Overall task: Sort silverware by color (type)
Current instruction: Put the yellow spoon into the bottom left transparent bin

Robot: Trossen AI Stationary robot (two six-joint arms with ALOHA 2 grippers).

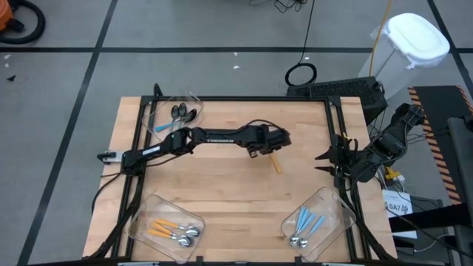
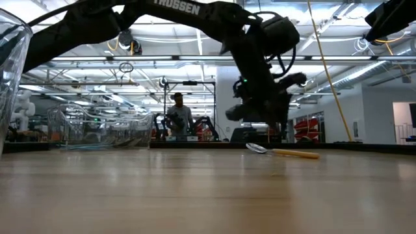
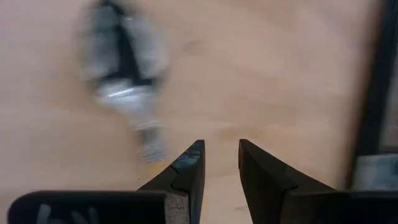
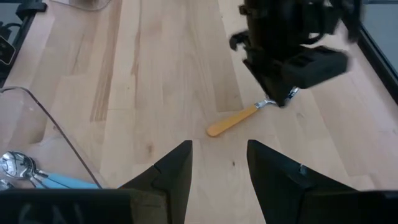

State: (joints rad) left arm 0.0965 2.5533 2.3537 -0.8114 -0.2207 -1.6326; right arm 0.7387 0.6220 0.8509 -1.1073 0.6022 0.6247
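On my wooden worktop point(image 1: 222, 192) I see three clear bins point(image 1: 328, 205) at its corners; a person point(image 2: 177, 114) stands in the room beyond.

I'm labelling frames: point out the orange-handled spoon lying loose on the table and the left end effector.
orange-handled spoon point(image 4: 231, 122): right wrist view, on the handle.
left end effector point(image 3: 221, 163): left wrist view, midway between its fingertips.

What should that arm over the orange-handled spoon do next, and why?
Probably lower a little and shut on the spoon's neck. The left gripper hangs at the bowl end of the orange-handled spoon, which lies flat on the table, and its fingers show nothing between them.
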